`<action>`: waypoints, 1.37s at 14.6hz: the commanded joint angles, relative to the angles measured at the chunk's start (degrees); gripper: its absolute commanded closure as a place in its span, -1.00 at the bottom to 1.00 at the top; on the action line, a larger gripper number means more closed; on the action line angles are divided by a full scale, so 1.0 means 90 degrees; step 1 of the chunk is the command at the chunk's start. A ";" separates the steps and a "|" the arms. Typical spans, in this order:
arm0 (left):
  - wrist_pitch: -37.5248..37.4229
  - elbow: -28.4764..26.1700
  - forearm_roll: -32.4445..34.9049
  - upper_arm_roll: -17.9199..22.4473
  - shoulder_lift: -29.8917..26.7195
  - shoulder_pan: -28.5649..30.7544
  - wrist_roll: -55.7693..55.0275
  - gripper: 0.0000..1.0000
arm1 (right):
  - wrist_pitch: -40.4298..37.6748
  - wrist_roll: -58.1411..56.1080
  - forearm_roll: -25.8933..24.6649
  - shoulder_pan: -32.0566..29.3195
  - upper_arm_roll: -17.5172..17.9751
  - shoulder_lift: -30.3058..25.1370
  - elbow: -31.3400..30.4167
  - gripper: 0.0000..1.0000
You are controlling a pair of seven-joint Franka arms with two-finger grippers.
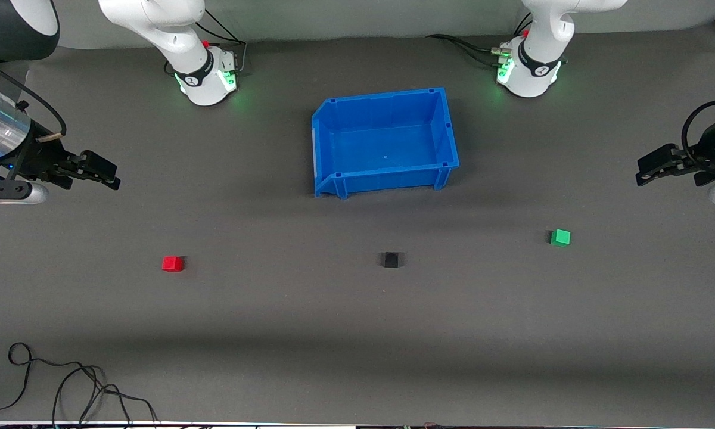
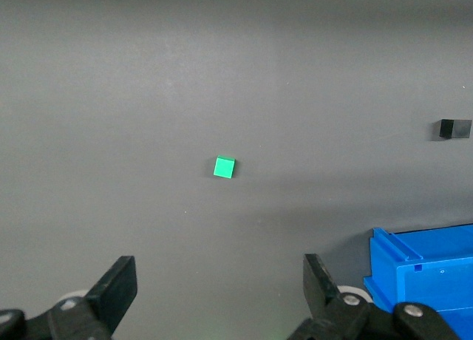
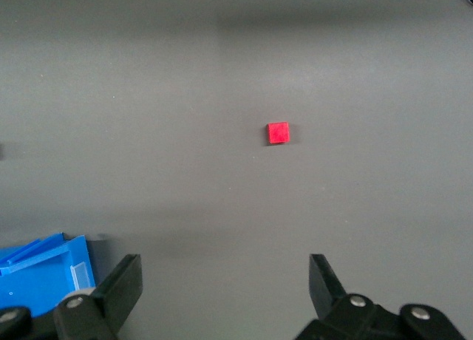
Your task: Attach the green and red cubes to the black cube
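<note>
The black cube (image 1: 390,260) sits on the dark table mid-way between the two coloured ones, nearer the front camera than the blue bin; it also shows at the edge of the left wrist view (image 2: 454,128). The red cube (image 1: 172,263) (image 3: 278,133) lies toward the right arm's end. The green cube (image 1: 560,237) (image 2: 224,167) lies toward the left arm's end. My right gripper (image 1: 110,174) (image 3: 224,281) hovers open and empty above the table at its own end. My left gripper (image 1: 644,171) (image 2: 219,284) hangs open and empty at the other end.
A blue bin (image 1: 333,143) stands with nothing in it between the two arm bases (image 1: 205,77) (image 1: 527,74), farther from the front camera than the cubes. Loose black cables (image 1: 65,387) lie at the table's near corner at the right arm's end.
</note>
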 commanded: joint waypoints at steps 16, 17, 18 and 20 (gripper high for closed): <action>-0.0389 0.0062 -0.0308 0.0125 0.0145 0.0014 -0.4534 -1.00 | 0.0297 -0.0124 -0.0053 0.0034 -0.0255 0.0502 0.0041 -0.99; -0.0341 0.0003 -0.0464 0.0125 0.0164 0.0189 -0.4905 -1.00 | 0.0453 -0.0124 -0.0053 0.0034 -0.0255 0.0600 -0.0066 -0.99; -0.0282 -0.0084 -0.0775 0.0125 0.0174 0.0316 -0.5296 -1.00 | 0.0725 -0.0124 -0.0053 0.0034 -0.0265 0.0726 -0.0212 -0.99; -0.0010 -0.0502 -0.1177 0.0125 0.0213 0.0493 -0.6039 -1.00 | 0.1311 -0.0124 -0.0062 0.0034 -0.0313 0.0980 -0.0514 -0.99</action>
